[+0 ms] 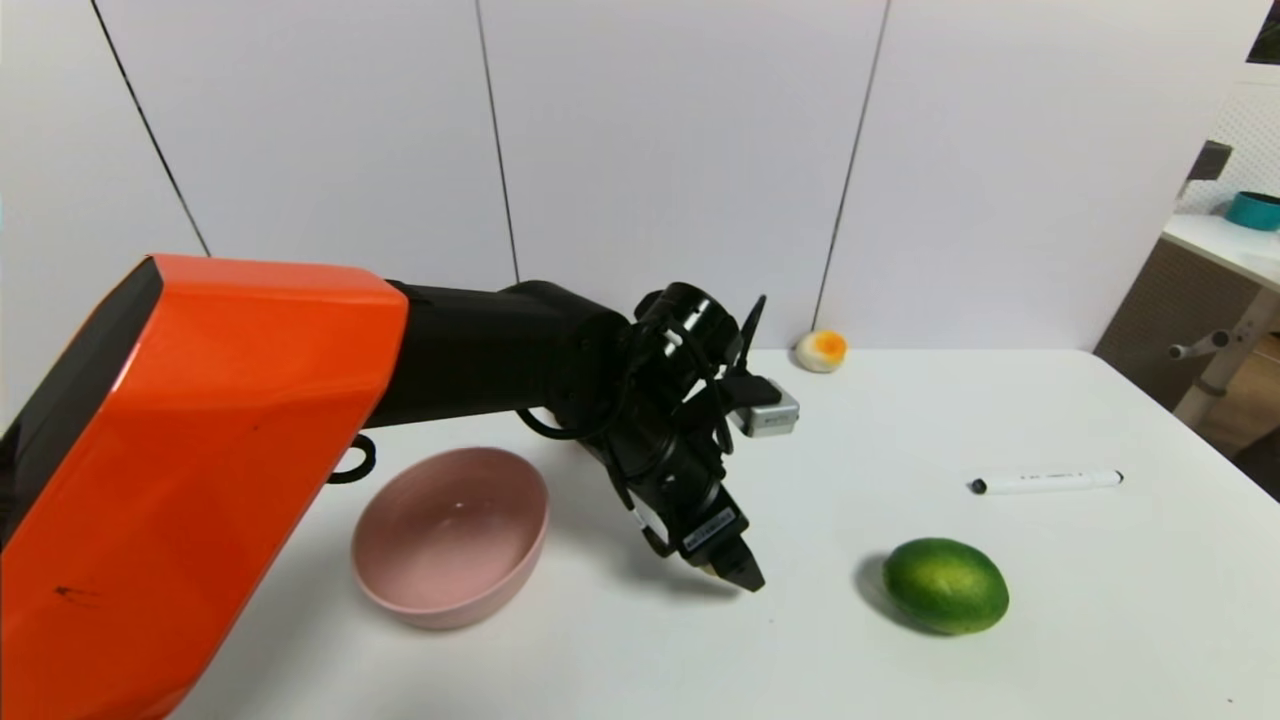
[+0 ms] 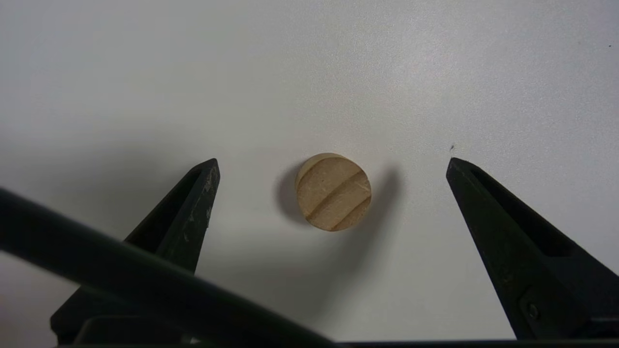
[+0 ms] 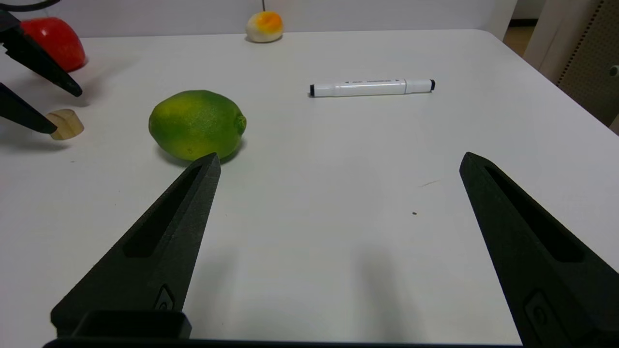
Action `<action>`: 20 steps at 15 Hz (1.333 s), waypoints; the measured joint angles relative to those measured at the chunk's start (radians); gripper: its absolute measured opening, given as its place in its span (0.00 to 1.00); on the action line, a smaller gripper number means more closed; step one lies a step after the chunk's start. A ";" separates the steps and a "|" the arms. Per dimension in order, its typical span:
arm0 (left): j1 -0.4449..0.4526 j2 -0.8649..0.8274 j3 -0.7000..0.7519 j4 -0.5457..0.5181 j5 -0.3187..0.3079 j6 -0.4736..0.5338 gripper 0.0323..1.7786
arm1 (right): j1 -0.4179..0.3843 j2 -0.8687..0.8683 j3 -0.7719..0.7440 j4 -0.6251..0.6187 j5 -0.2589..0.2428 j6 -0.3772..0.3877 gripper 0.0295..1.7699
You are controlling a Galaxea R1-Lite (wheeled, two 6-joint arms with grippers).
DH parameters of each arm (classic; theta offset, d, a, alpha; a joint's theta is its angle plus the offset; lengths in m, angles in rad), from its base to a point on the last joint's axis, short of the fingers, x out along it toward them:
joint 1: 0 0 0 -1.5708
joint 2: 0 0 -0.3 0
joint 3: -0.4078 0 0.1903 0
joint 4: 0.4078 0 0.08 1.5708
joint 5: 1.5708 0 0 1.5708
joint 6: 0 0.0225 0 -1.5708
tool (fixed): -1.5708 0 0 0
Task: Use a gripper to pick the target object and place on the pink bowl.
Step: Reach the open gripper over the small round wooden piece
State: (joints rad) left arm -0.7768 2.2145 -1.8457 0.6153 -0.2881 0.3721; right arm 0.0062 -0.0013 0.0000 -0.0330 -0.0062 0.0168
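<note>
Approach step: left black two-fingered gripper [image 2: 333, 162] hangs spread wide, nothing held, straddling the small tan grooved wooden disc [image 2: 333, 192] on the white table [image 1: 1000, 420] mid-front, between matte pink bowl [image 1: 450, 535] and green lime [image 1: 946, 585]; next: lower, clamp the disc, carry to bowl; right gripper [image 3: 338, 159] parked, spread

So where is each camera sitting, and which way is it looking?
Head view: high on the robot, looking down at the table; shows the left arm and left gripper.
Left wrist view: on the left arm, looking down at the wooden disc between open fingers.
Right wrist view: on the parked right arm, looking forward across the table; shows the open right gripper.
Head and right wrist share the lime, marker.
</note>
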 joint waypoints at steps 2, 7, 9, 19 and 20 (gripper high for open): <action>-0.010 -0.006 0.001 0.000 0.007 -0.001 0.95 | 0.000 0.000 0.000 0.000 0.000 0.000 0.97; -0.018 -0.022 0.003 0.002 0.001 -0.002 0.95 | 0.000 0.000 0.000 0.000 0.000 0.000 0.97; -0.016 -0.026 0.009 0.006 0.004 0.000 0.95 | 0.000 0.000 0.000 0.000 0.000 0.000 0.97; -0.016 0.000 0.018 0.007 0.022 0.064 0.95 | 0.000 0.000 0.000 0.000 0.000 0.000 0.97; -0.016 0.004 0.018 0.007 0.032 0.069 0.95 | 0.000 0.000 0.000 0.000 0.000 0.000 0.97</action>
State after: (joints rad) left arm -0.7932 2.2181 -1.8281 0.6223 -0.2560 0.4406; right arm 0.0062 -0.0013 0.0000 -0.0332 -0.0062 0.0168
